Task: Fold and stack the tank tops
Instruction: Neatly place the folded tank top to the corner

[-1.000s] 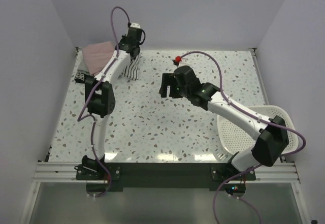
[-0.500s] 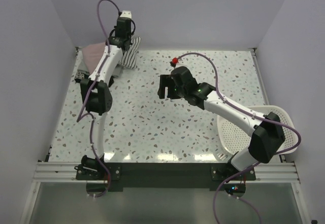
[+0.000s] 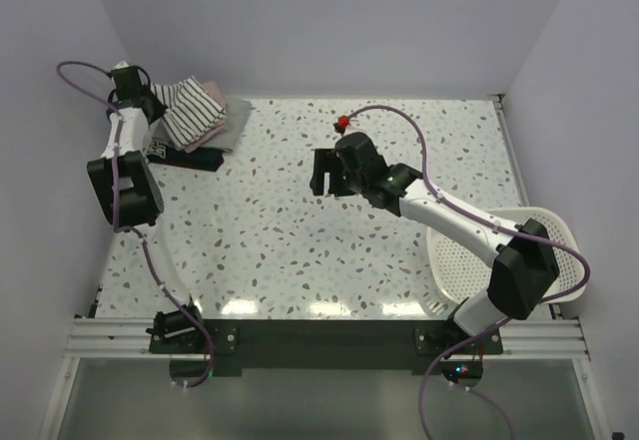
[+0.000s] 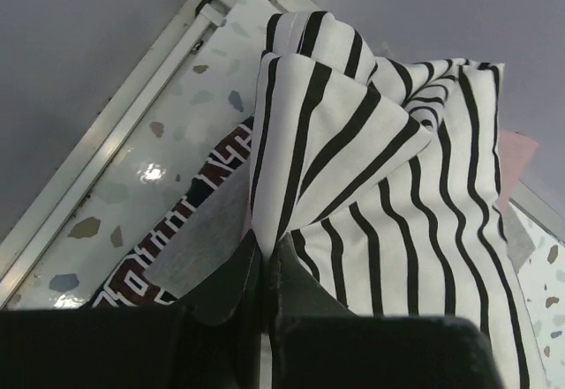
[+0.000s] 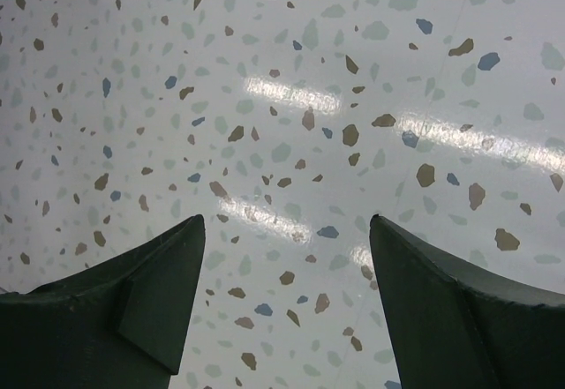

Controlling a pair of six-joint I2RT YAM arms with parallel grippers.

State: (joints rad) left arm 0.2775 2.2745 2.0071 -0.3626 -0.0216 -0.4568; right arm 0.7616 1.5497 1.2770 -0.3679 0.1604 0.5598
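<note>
Pinching a bunched fold of the light, limp striped top (image 4: pixel 397 195) in the left gripper (image 4: pixel 263 250), with the right gripper (image 5: pixel 287 223) spread and empty; probably best held at a hem.

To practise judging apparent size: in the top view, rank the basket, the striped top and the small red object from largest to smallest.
1. basket, though the arm hides part of it
2. striped top, bunched up
3. red object, by far the smallest
</note>
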